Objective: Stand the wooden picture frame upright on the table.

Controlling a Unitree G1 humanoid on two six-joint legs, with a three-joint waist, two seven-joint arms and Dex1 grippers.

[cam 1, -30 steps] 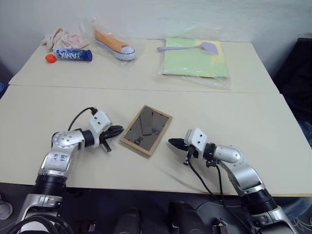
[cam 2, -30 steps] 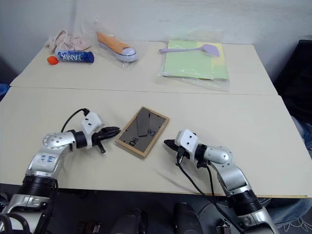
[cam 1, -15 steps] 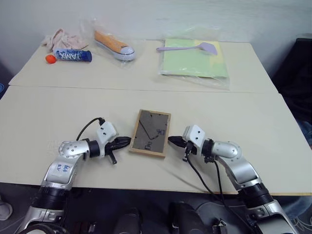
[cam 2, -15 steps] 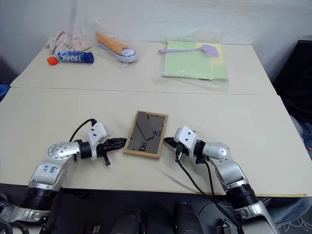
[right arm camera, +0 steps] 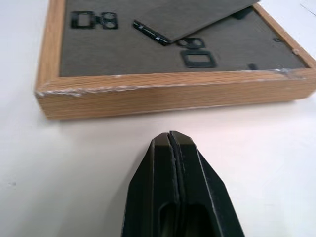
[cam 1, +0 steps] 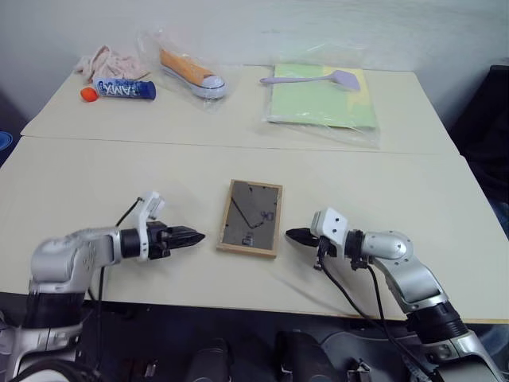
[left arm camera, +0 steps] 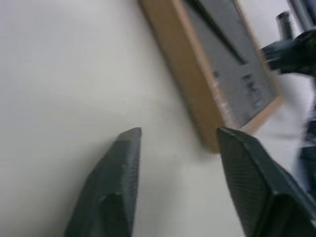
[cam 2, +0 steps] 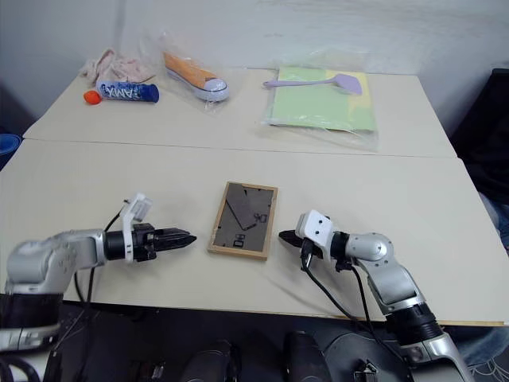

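The picture frame point(cam 1: 250, 228) lies flat on the table point(cam 1: 413, 183) near its front edge, dark side up with the hinged stand flap showing, between the two grippers and touched by neither. The left gripper point(cam 1: 193, 236) sits just off the frame's left long side with its fingers point(left arm camera: 116, 195) spread apart and holding nothing, while the right gripper point(cam 1: 293, 235) points at the right long side with its fingers pressed together, empty. Judged step: lining up for the pick, frame not yet raised; next move likely calls for the left fingers to straddle the wood edge and the right tip to steady the opposite side during the tilt.
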